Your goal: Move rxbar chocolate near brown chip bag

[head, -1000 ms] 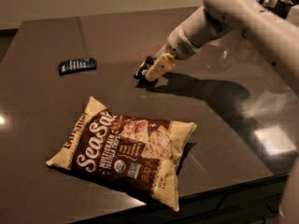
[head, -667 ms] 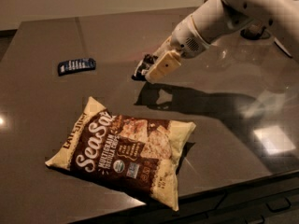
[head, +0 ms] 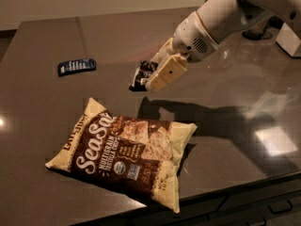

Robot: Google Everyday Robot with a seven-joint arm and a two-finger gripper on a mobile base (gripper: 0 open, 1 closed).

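One gripper (head: 154, 80) aloft with rxbar chocolate (head: 140, 74)

We see a dark, glossy table (head: 42, 126) filling most of the view. A dark blue bar wrapper (head: 76, 66) lies flat on its far left part, well apart from the gripper (head: 148, 79), which hangs above the table's middle. A white block (head: 290, 40) stands at the far right. Drawer fronts (head: 263, 208) show below the near edge.

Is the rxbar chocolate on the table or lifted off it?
Lifted. The claw, beyond the brown chip bag, grips the rxbar chocolate; its shadow lies apart on the table.
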